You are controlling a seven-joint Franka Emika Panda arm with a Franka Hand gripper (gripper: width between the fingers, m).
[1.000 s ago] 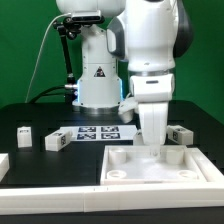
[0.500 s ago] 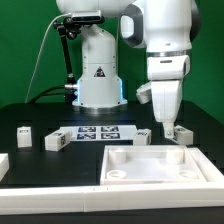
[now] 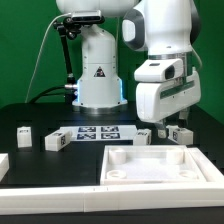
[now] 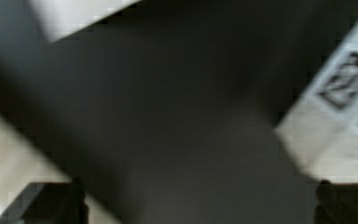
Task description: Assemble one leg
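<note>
Bearing nothing, black table [image 3: 25, 112]; green wall [image 3: 15, 40].

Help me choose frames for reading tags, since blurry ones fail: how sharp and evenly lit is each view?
Exterior view: sharp, evenly lit, no glare; the tags on the marker board read crisply. Wrist view: smeared throughout; the tag on the white block is an unreadable blur, and the table is only a dark streak.

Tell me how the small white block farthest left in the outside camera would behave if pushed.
The block looks stiff and boxy, so it should slide, not roll. Being small, it is probably light. It sits low, so tipping seems unlikely.
</note>
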